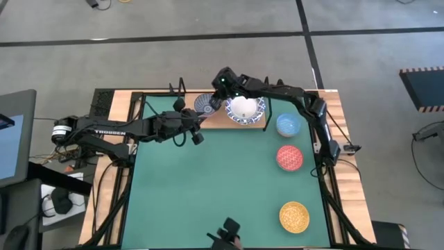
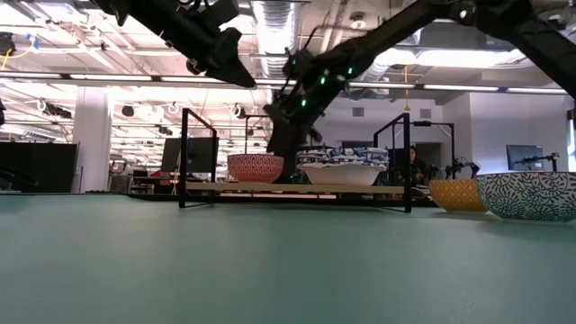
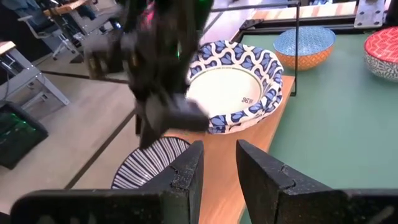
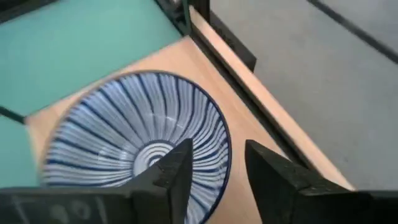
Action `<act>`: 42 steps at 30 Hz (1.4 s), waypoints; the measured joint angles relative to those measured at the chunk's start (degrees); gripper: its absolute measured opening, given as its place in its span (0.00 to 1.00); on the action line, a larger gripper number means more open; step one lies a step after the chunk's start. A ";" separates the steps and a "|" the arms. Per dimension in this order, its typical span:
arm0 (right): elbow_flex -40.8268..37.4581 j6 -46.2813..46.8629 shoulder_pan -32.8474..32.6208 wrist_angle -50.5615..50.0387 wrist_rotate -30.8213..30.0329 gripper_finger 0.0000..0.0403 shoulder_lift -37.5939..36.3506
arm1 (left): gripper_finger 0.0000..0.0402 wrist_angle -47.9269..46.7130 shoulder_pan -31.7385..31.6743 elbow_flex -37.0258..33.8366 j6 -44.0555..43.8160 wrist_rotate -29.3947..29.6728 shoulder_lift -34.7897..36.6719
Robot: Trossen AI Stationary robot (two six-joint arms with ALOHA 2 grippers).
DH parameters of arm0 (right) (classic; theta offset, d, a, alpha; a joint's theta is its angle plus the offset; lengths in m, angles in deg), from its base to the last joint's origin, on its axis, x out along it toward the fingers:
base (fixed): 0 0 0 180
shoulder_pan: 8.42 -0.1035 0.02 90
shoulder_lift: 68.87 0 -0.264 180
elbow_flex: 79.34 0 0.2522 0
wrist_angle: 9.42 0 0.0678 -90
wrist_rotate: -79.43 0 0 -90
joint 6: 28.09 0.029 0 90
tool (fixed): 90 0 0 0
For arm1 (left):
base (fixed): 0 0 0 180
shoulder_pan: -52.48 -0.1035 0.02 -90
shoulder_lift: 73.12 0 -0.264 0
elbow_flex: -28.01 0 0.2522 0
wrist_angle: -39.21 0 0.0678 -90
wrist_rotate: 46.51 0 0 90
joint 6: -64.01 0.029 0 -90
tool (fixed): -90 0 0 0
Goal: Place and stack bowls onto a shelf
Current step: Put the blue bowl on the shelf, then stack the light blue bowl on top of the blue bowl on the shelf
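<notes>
Striped bowl (image 4: 134,134) upright on shelf (image 1: 216,118) (mouth up); right end effector (image 4: 208,163) spread above, left end effector (image 3: 217,163) spread.

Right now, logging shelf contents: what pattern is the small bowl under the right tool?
Blue and white radiating stripes on the small bowl; right wrist view.

blue-striped bowl (image 4: 140,140), red bowl (image 1: 289,157), green mat (image 1: 208,180)

A robotics lab: exposed ceiling ducts (image 2: 274,22) and strip lights, monitors (image 2: 524,157) (far behind the desk), taped concrete floor (image 1: 208,35).
</notes>
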 joint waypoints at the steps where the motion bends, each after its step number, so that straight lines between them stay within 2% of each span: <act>1: -0.02 -0.69 -0.15 -0.56 -0.43 0.44 -1.27 | 0.21 -0.23 0.00 0.00 0.00 0.00 0.00; 4: 0.02 -3.01 -0.99 -3.44 -1.73 0.46 -6.44 | 0.21 -0.69 0.02 0.00 -0.01 0.00 0.00; 10: -3.16 -3.32 -2.95 -24.29 -2.02 0.45 -18.20 | 0.21 -2.57 0.02 -0.02 -0.13 -0.10 0.00; 13: -8.98 -1.69 -4.45 -30.03 -2.06 0.44 -25.89 | 0.21 -0.75 0.00 -2.05 -0.13 -1.62 0.02; 18: -22.79 3.77 -7.22 -28.55 -2.70 0.44 -42.04 | 0.21 4.54 -0.25 -4.59 0.35 -2.57 0.00; 21: -30.59 8.33 -9.01 -28.23 -8.41 0.44 -50.90 | 0.21 5.28 -0.40 -4.74 0.35 -3.18 0.00; 28: -43.73 23.48 -10.76 -31.37 -28.33 0.44 -66.87 | 0.21 9.69 -0.37 -4.76 0.55 -4.76 0.00; 30: -46.00 27.81 -10.04 -34.03 -31.20 0.44 -69.82 | 0.21 10.96 -0.38 -4.76 1.02 -5.91 0.00; 33: -49.54 32.66 -7.91 -37.98 -31.76 0.43 -72.29 | 0.21 12.67 -0.35 -4.74 1.42 -7.77 0.00; 42: -62.43 41.50 -4.34 -40.00 -31.63 0.34 -72.50 | 0.21 14.40 -0.35 -4.75 1.14 -8.48 0.00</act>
